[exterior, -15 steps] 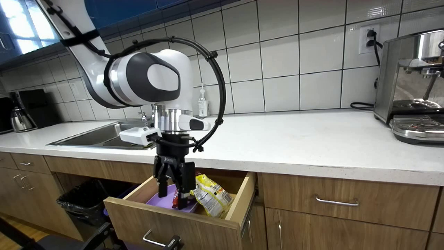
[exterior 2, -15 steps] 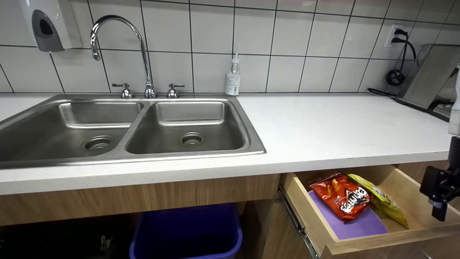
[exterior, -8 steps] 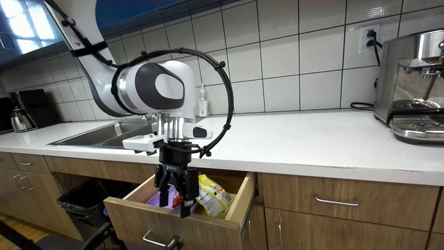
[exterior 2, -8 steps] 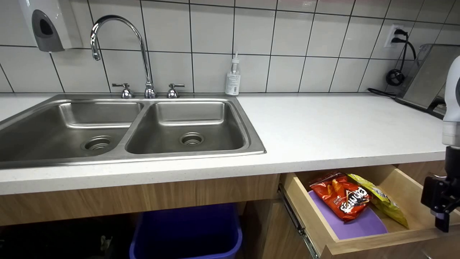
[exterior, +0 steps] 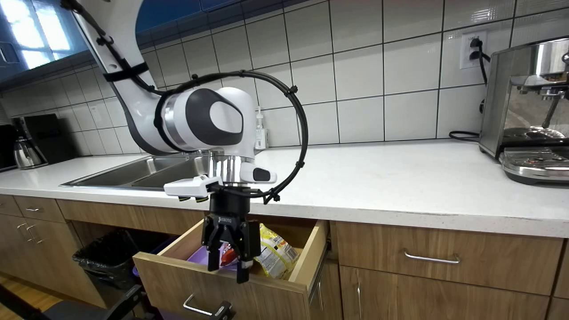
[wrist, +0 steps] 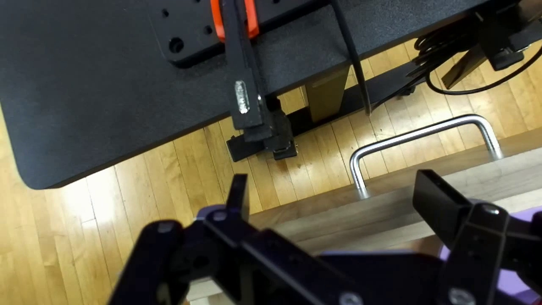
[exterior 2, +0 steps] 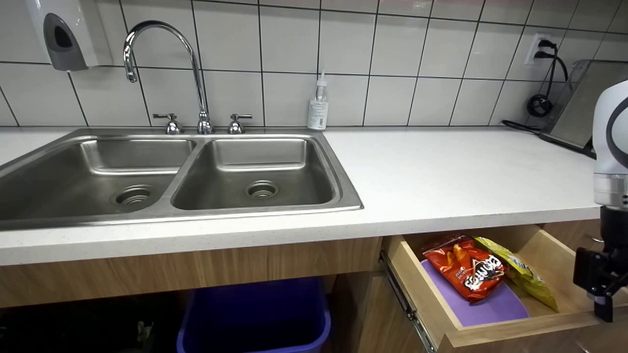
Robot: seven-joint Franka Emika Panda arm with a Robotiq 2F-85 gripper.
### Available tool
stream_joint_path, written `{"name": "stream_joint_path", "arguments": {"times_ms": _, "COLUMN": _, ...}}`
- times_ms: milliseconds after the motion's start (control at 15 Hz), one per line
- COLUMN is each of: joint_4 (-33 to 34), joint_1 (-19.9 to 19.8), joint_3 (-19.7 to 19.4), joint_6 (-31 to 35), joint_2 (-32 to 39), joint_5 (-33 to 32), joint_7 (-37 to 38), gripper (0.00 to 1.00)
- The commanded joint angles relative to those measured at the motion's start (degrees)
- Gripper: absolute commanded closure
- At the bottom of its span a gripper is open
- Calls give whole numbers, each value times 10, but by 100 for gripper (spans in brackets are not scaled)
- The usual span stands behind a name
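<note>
My gripper (exterior: 228, 271) points down with its fingers apart and nothing between them. It hangs at the front board of an open wooden drawer (exterior: 213, 284). In the wrist view the fingers (wrist: 332, 192) straddle the top edge of the drawer front, near its silver handle (wrist: 423, 132); contact cannot be told. Inside the drawer, behind the gripper, a red chip bag (exterior 2: 471, 269) lies on a purple plate (exterior 2: 490, 311). A yellow chip bag (exterior: 278, 253) leans beside it and also shows in an exterior view (exterior 2: 527, 279). The gripper partly hides the red bag and plate (exterior: 200, 255).
A white countertop (exterior: 378, 178) overhangs the drawer. A sink (exterior 2: 260, 166) and a soap bottle (exterior 2: 318, 105) are at the back. An espresso machine (exterior: 533, 111) stands far right. A black-lined bin (exterior: 106, 249) and a blue bin (exterior 2: 255, 314) are below. A black platform (wrist: 106, 84) fronts the drawer.
The open gripper has moved down and out toward the drawer's front edge, shifting rightward in an exterior view. The drawer, bags and plate have not moved.
</note>
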Motion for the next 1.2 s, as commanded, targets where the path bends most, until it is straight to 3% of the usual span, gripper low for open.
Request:
{"name": "stream_joint_path", "arguments": {"times_ms": 0, "joint_4": 17, "joint_1": 1, "joint_3": 0, "joint_6": -43, "joint_2": 6, "joint_5": -4, "joint_7": -8, "gripper": 0}}
{"name": "stream_joint_path", "arguments": {"times_ms": 733, "joint_4": 25, "joint_1": 0, "joint_3": -2, "joint_6": -77, "joint_2": 28, "joint_5": -8, "joint_7": -4, "gripper": 0}}
{"name": "stream_joint_path", "arguments": {"times_ms": 1133, "joint_4": 38, "joint_1": 4, "joint_3": -5, "joint_6": -43, "joint_2": 49, "joint_5": -15, "joint_7": 8, "gripper": 0}}
